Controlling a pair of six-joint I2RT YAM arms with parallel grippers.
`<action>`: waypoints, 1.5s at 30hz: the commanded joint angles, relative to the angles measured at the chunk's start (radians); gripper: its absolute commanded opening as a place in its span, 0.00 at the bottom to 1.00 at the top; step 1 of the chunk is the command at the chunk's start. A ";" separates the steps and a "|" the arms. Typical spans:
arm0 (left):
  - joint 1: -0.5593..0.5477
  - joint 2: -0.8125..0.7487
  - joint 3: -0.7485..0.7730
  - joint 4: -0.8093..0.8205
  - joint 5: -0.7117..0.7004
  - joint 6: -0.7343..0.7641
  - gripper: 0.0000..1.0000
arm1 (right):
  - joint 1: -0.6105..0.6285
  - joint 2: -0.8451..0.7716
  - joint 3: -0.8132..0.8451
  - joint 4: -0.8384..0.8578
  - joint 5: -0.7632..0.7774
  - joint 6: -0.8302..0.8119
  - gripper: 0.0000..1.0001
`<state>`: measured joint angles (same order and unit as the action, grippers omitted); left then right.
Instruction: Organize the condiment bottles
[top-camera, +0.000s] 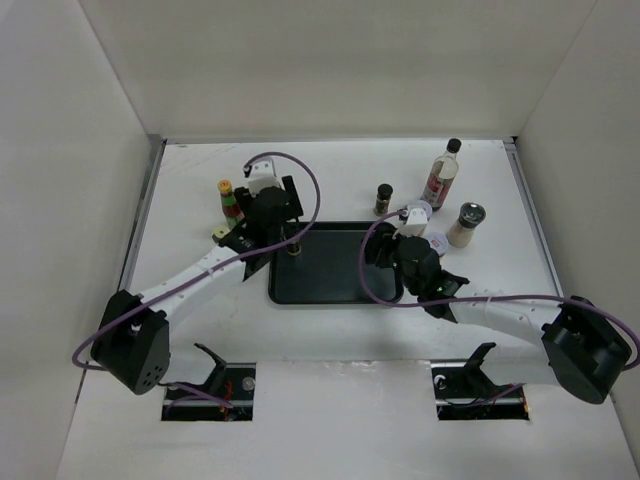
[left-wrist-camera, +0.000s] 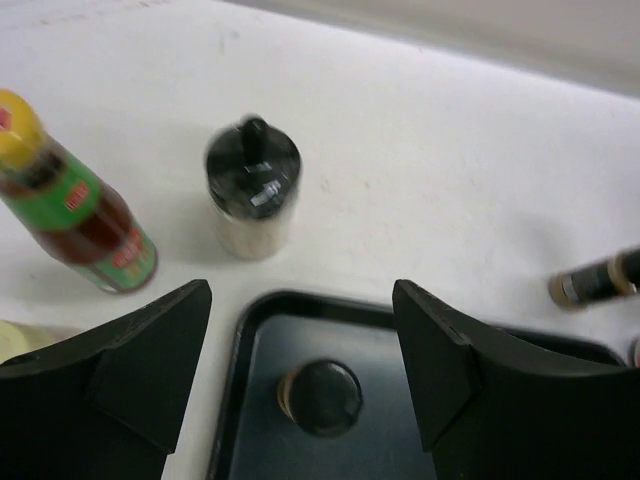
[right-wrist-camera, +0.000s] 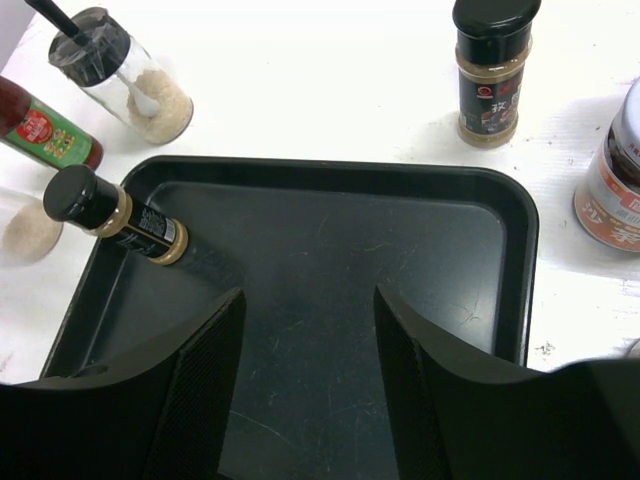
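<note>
Enclosure: plain white walls on three sides, no writing anywhere on them.
Table (top-camera: 200, 170): white top carrying all stock, most of it in the far half.
Tray (right-wrist-camera: 330, 260): flat, black, central. Judged to be the collecting place, and it holds one item only, so the job looks barely begun.
Left gripper (left-wrist-camera: 300, 300): fingers spread wide, nothing held, poised over the tray's far-left corner.
Right gripper (right-wrist-camera: 308, 310): fingers parted, empty, over the tray's far-right part.
Tall clear bottle (top-camera: 441, 175): black cap, far right, off the tray. Red-and-white label, print too small to read.
Sauce bottle (left-wrist-camera: 85, 220): yellow cap, green and red bands, left of the tray, outside it. White lettering blurred.
Wide jar (right-wrist-camera: 612, 195): just beside the tray's right rim, outside. Orange Chinese characters on white, cut off by the frame edge.
Glass jar (right-wrist-camera: 120, 80): black spoon lid, pale granules, beyond the far-left corner, outside. No label seen.
Grinder jar (top-camera: 466, 224): dark top, pale contents, right of the tray, apart from it. No writing legible.
Spice jar (right-wrist-camera: 489, 75): black lid, beyond the far rim, outside. Dark label, red emblem, white characters unreadable.
Small jar (right-wrist-camera: 115, 215): black cap, upright inside the far-left corner. Black label, fine print unreadable.
</note>
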<state>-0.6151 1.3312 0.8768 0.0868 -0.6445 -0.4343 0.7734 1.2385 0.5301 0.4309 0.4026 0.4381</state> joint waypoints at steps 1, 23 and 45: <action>0.059 0.026 0.085 -0.019 0.002 0.046 0.73 | -0.003 0.006 0.027 0.023 -0.008 0.002 0.60; 0.202 0.416 0.264 0.097 0.101 0.103 0.74 | 0.014 0.041 0.044 0.028 -0.027 -0.009 0.77; 0.185 0.320 0.260 0.151 0.028 0.141 0.38 | 0.036 0.081 0.065 0.023 -0.027 -0.022 0.76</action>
<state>-0.4152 1.8034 1.1271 0.1440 -0.5648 -0.3141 0.7963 1.3228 0.5495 0.4267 0.3836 0.4271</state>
